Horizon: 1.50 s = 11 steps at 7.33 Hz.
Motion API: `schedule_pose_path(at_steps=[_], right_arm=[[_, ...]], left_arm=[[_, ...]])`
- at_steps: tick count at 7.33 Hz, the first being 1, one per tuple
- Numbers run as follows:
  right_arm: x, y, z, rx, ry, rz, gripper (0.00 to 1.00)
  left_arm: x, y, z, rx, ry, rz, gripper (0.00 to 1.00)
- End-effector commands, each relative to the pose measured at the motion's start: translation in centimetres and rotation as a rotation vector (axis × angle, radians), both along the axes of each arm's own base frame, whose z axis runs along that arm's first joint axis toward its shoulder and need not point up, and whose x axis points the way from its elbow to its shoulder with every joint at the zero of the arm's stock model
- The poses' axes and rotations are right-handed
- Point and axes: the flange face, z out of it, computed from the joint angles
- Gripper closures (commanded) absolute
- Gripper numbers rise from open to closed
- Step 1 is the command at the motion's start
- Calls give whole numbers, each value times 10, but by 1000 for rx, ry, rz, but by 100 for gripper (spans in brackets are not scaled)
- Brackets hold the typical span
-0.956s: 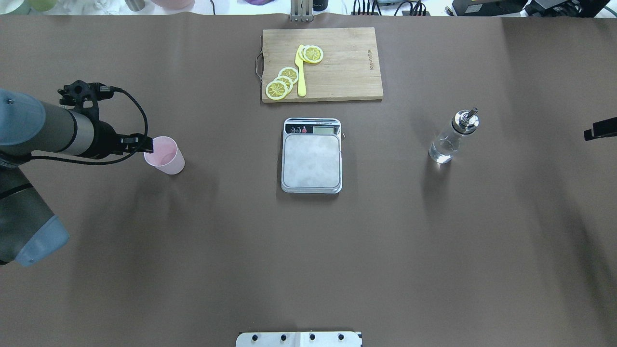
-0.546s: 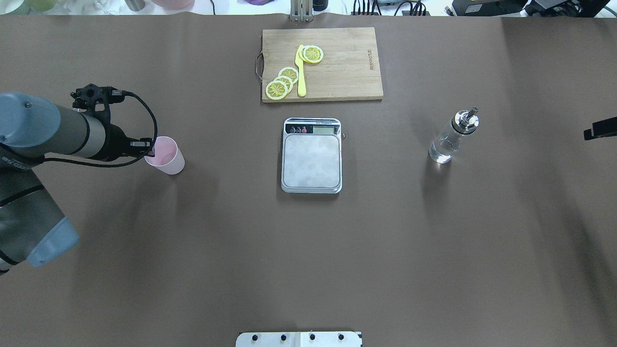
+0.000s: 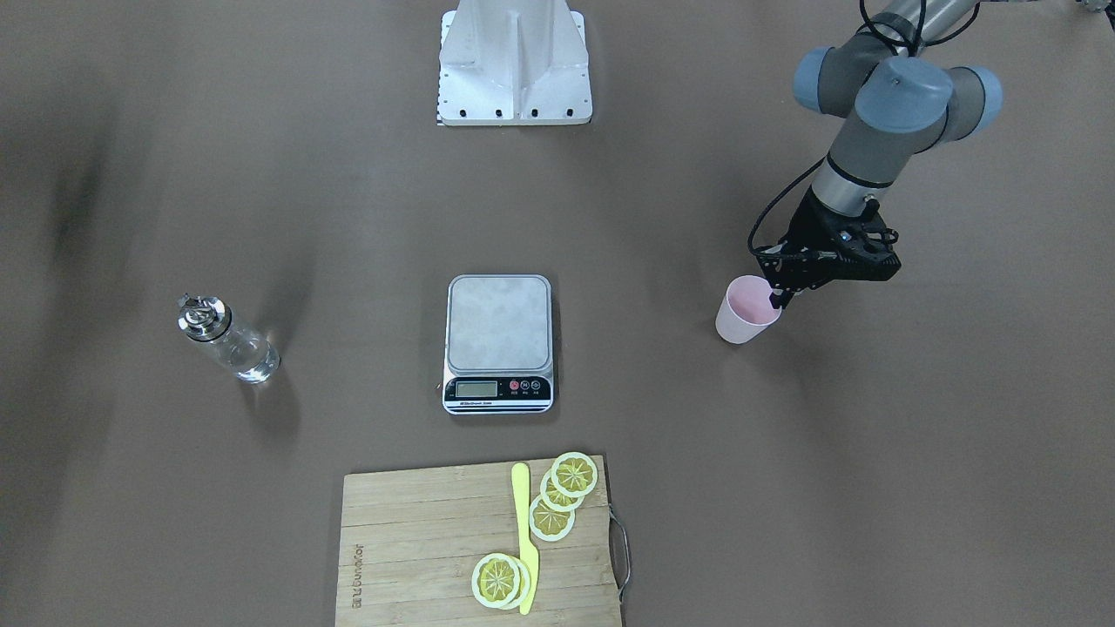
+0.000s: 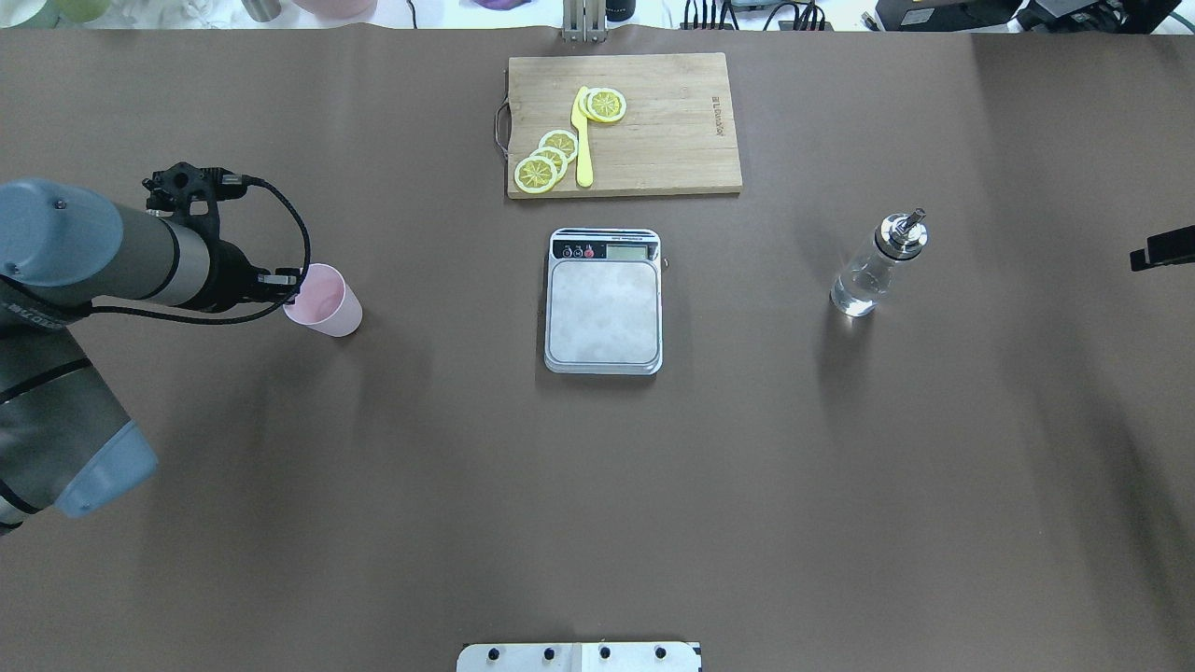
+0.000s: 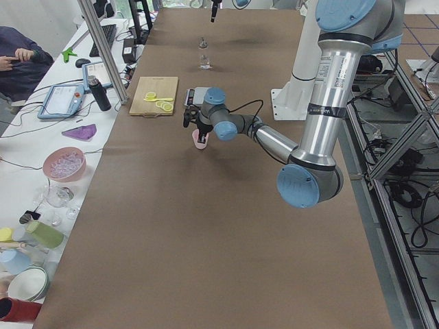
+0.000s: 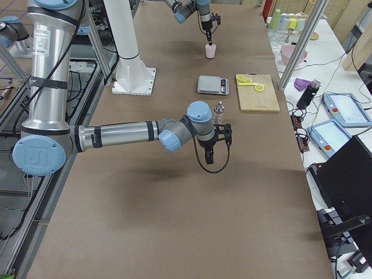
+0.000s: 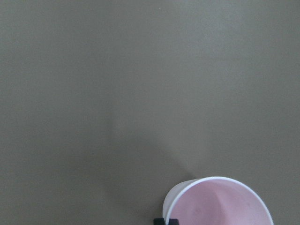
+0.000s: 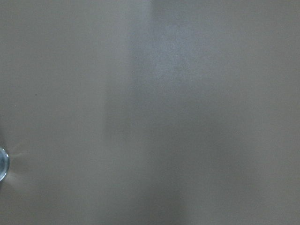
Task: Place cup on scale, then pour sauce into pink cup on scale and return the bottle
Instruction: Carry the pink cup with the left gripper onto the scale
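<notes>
The table cover (image 4: 373,513) looks matt, the scale (image 4: 603,313) dull steel, the bottle (image 4: 861,285) glass, the board (image 4: 672,121) wood.

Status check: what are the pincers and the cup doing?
Left pincer astride cup rim, grip unclear. Right pincer near bottle, empty. Scale bare; nothing between it and cup.

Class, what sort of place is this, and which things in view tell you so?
Probably a robotics lab staged as a kitchen bench: a robot's left arm and right arm stand at a brown table, a scale and cutting board with lemon slices sit on it, and tablets line the side bench.
</notes>
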Motion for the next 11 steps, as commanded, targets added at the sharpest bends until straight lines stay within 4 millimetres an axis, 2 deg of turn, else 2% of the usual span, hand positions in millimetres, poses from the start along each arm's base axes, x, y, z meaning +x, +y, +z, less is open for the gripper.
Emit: schedule_pose_path(at_steps=[1, 3, 4, 5, 7, 8, 9, 11], right_arm=[[0, 0, 2, -3, 1, -1, 0], [-1, 0, 2, -5, 1, 0, 0], [0, 0, 2, -4, 0, 2, 0], [0, -1, 1, -3, -2, 1, 0], [-1, -1, 0, -2, -2, 0, 0], [-1, -1, -1, -2, -4, 0, 0], [-1, -2, -1, -2, -3, 1, 0], [-2, -2, -1, -2, -5, 0, 0]], left_arm=[[-2, -8, -34, -6, -5, -13, 100], [27, -34, -139, -50, -101, -59, 100], [57, -22, -185, -104, -108, -62, 100], [76, -12, -223, -123, -80, -60, 100], [143, -2, -282, -165, -35, -42, 100], [166, -7, -301, -173, -36, -35, 100], [181, -15, -312, -177, -42, -33, 100], [190, -14, -306, -173, -60, -33, 100]])
